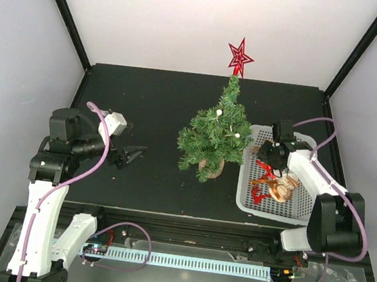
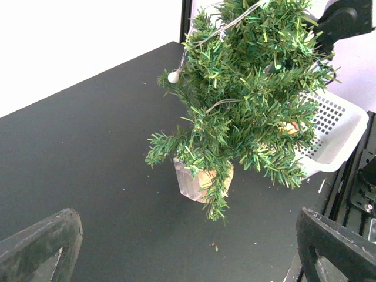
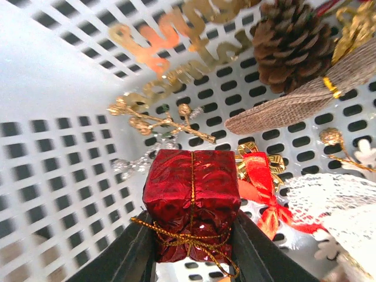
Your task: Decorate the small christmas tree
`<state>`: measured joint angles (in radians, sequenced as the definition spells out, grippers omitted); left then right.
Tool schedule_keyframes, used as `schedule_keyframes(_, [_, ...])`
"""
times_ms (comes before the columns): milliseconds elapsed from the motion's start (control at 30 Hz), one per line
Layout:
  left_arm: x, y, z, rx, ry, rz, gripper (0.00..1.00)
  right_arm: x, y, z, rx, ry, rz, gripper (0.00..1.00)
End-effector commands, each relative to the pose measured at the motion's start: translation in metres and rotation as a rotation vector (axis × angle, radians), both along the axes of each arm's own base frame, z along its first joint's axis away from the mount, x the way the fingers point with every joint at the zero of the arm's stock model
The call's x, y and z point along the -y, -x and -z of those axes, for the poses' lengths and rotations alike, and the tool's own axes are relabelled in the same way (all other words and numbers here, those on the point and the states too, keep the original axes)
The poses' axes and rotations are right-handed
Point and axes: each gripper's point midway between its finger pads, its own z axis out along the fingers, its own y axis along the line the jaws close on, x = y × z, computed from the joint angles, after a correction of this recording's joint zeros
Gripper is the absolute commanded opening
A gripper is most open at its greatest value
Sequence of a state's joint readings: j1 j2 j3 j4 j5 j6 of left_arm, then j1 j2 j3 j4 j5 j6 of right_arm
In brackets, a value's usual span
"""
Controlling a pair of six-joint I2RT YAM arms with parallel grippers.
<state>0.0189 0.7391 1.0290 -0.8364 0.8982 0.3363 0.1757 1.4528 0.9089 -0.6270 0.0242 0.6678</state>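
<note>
**1 arm holding, 1 arm empty**

We see the left end effector over the matte black worktop, its 2 fingers spread, nothing between them. The right end effector is clamped on a shiny red foil gift box inside the white perforated plastic basket. Farther back, the small christmas tree stands upright on the worktop, just beside the basket's left rim, a glittery red star on its tip.

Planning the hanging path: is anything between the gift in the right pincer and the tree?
Only the basket wall facing the tree: the gift, held by the right pincer, sits low inside it. Nothing else visible blocks.
</note>
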Motion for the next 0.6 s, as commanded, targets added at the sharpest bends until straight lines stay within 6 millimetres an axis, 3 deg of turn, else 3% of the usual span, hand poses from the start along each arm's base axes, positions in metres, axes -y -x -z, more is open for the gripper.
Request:
schedule_keyframes(0, [0.000, -0.001, -0.004, 0.015, 0.015, 0.004, 0.99, 0.010, 0.008, -0.026, 0.066, 0.023, 0.020, 0.32])
schedule_keyframes(167, [0.000, -0.002, -0.004, 0.007, 0.019, 0.001, 0.99, 0.012, 0.022, -0.070, 0.184, -0.003, 0.024, 0.32])
schedule_keyframes(367, [0.000, -0.004, 0.000, -0.003, 0.019, -0.002, 0.99, -0.016, 0.046, -0.146, 0.430, -0.189, -0.094, 0.31])
schedule_keyframes(467, [-0.002, -0.006, 0.002, -0.006, 0.013, -0.013, 0.99, -0.027, 0.059, -0.173, 0.503, -0.244, -0.173, 0.30])
schedule_keyframes(567, [-0.002, -0.008, 0.004, -0.011, 0.011, -0.016, 0.99, -0.045, 0.071, -0.188, 0.522, -0.314, -0.275, 0.29])
